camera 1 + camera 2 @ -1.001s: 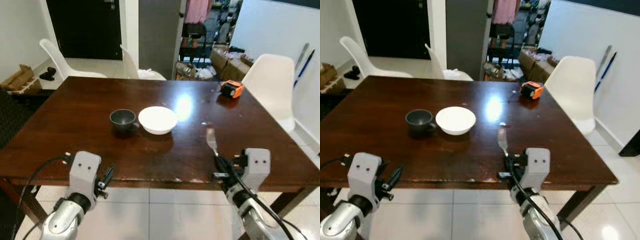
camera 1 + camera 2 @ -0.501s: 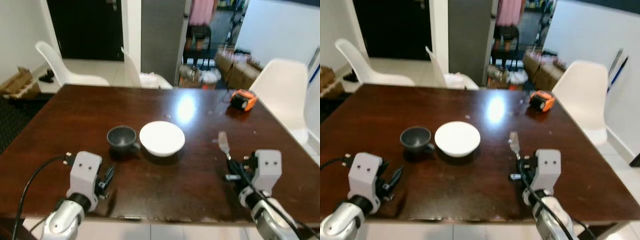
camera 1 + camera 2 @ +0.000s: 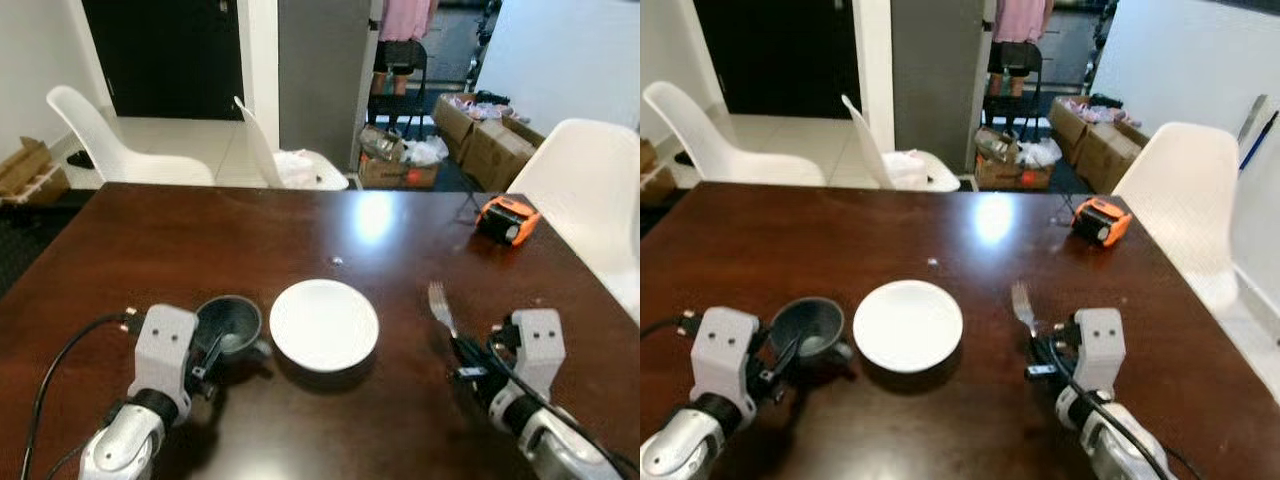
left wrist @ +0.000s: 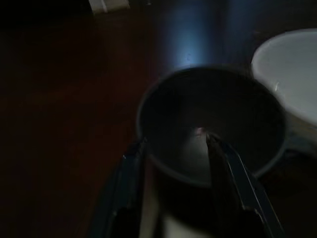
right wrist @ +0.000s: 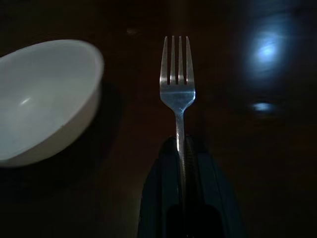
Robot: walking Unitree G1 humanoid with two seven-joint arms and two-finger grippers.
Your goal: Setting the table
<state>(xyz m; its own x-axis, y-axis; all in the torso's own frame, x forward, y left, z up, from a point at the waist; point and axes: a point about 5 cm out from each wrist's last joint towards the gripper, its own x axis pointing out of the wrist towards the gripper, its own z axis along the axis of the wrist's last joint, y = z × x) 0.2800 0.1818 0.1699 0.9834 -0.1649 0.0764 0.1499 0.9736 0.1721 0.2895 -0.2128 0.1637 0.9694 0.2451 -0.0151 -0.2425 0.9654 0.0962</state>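
Beside white bowl (image 3: pixel 324 324): right gripper (image 3: pixel 462 357) pinching fork (image 3: pixel 438 305), left gripper (image 4: pixel 173 148) spread astride dark cup (image 4: pixel 210 124) rim. Risk: nudging cup against bowl, tipping it.

One dark brown wooden table (image 3: pixel 150 250) carries four loose things: one dark grey cup (image 3: pixel 229 324), one white round ceramic bowl (image 3: pixel 324 324), one silver metal fork (image 3: pixel 439 307) and one orange and black tape measure (image 3: pixel 507 219). Three white moulded plastic chairs stand around it: one (image 3: pixel 85 125) at the far left, one (image 3: pixel 270 155) at the far middle and one (image 3: pixel 590 205) on the right. Several brown cardboard boxes (image 3: pixel 490 140) sit on the floor beyond.
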